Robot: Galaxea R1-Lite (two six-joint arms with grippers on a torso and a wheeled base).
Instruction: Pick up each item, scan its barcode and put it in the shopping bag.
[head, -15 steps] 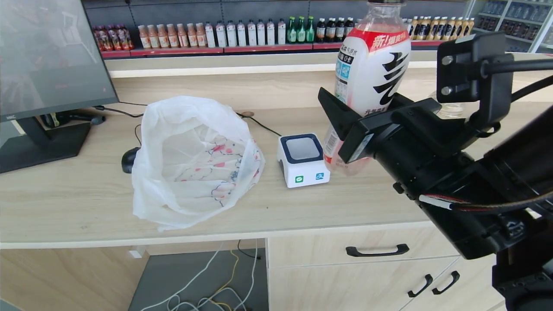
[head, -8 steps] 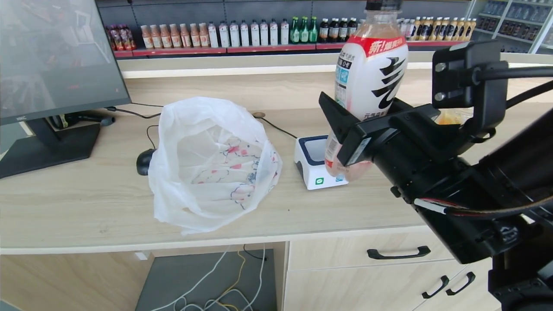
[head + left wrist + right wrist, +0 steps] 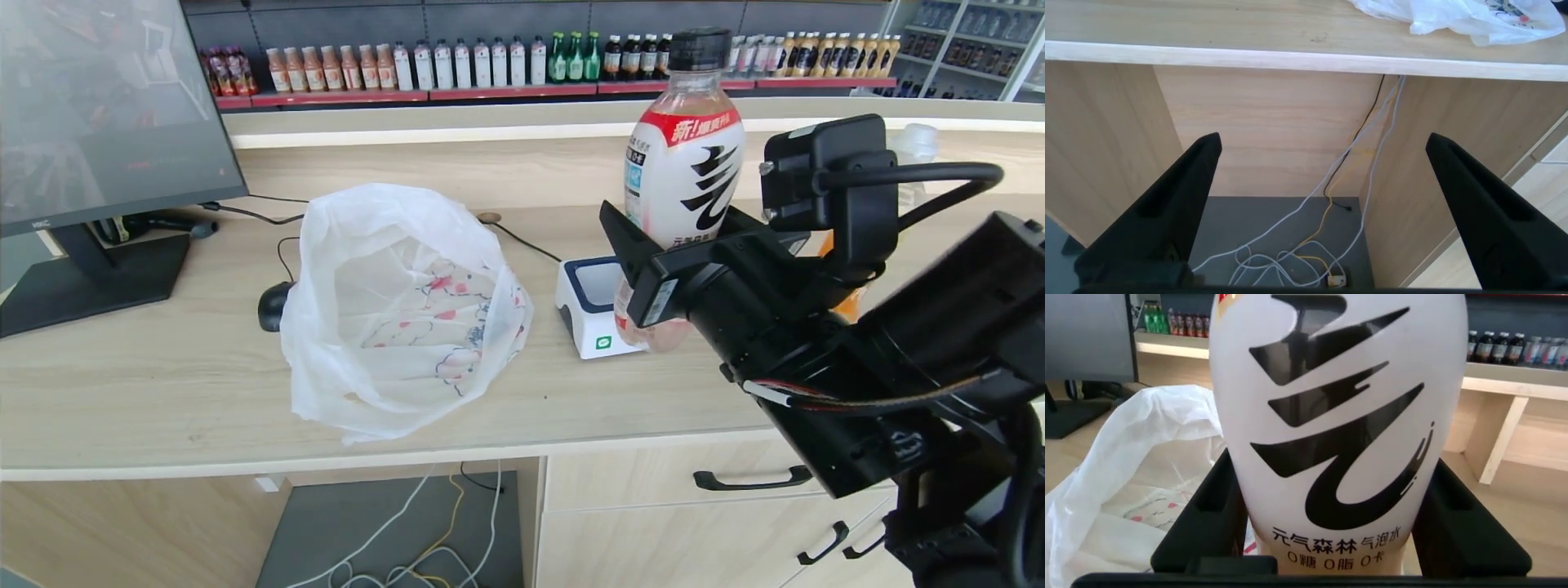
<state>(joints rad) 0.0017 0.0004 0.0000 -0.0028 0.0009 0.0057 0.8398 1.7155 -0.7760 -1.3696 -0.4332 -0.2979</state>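
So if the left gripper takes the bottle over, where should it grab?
Probably the bottle by its upper body, above the right gripper, coming from the robot's left: it stands upright, lower half clamped, upper half free.

Black brush lettering and small print on bottle (image 3: 684, 188) label; green logo on scanner (image 3: 581, 327)
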